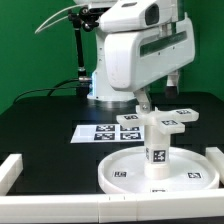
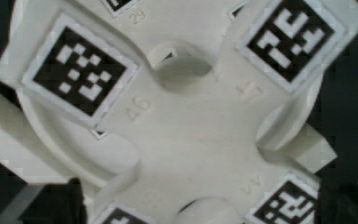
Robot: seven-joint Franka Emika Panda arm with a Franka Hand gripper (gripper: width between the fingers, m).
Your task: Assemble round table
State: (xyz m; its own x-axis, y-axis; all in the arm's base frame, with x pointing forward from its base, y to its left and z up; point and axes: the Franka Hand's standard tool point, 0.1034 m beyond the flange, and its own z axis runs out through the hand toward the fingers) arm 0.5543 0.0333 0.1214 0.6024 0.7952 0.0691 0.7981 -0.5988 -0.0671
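The large rimmed round disc point(image 1: 120, 176) lies at the front of the black table. The short thick cylinder leg point(image 1: 157, 150) stands upright in its middle. The flat cross-shaped base point(image 1: 163, 122) sits on top of the leg. My gripper point(image 1: 145, 104) hangs right at the base, above its middle. In the wrist view the base point(image 2: 194, 140) fills the frame very close, with tags on its arms. My fingers show at the bottom left and right corners there. They are open, not closed on the base.
The marker board point(image 1: 104, 131) lies flat behind the disc. White border blocks stand at the exterior view's front left point(image 1: 10, 170) and right point(image 1: 214, 158). The arm's white body point(image 1: 130, 50) towers over the middle.
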